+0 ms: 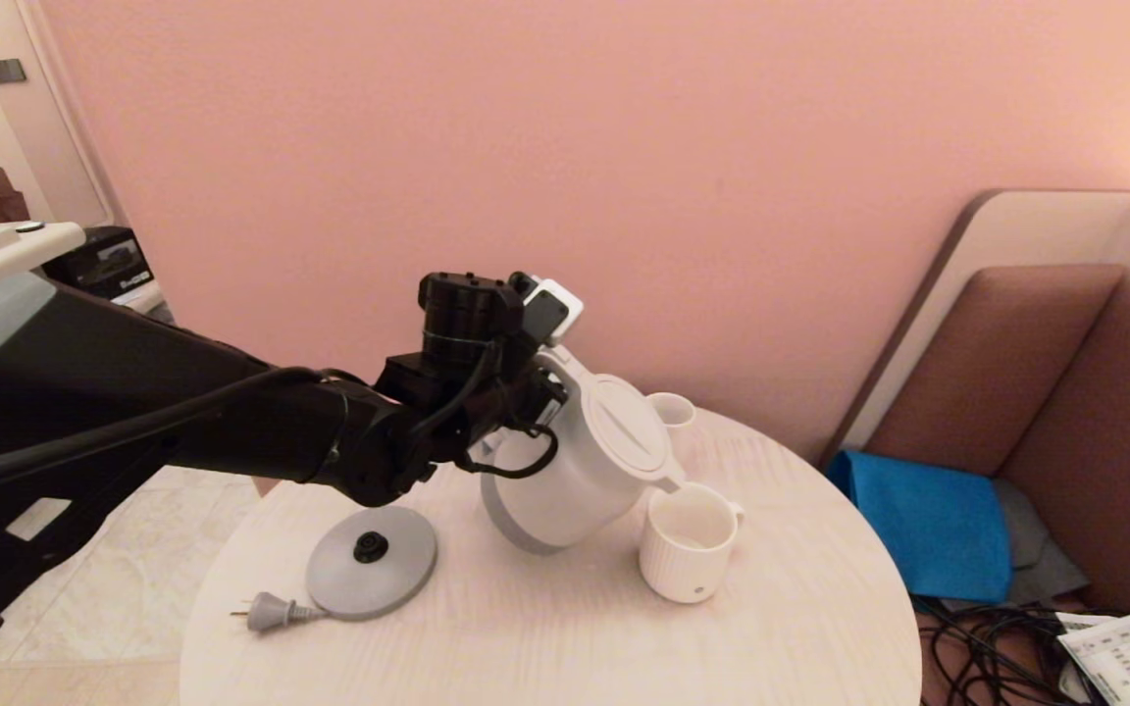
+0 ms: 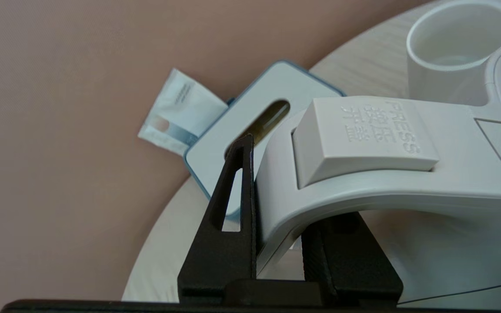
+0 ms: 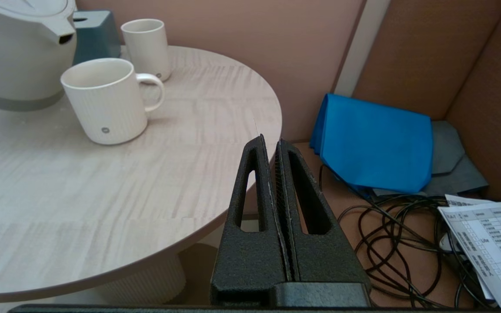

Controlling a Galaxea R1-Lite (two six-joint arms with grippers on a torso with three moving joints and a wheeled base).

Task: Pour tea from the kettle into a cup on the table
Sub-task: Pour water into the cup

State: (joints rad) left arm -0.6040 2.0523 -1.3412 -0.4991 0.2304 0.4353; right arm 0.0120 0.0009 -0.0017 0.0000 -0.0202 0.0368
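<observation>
The white kettle is tipped toward the cup, and its small spout hangs just over the mug's rim. My left gripper is shut on the kettle's loop handle, one black finger on each side of it. The ribbed cup stands on the round table, its handle pointing away from the kettle. I see no stream of tea, and I cannot make out any in the mug. My right gripper is shut and empty, parked off the table's right edge.
The grey kettle base and its plug lie at the table's front left. A narrow handleless cup and a tissue box stand behind the kettle. A blue cloth, cables and papers lie on the seat at right.
</observation>
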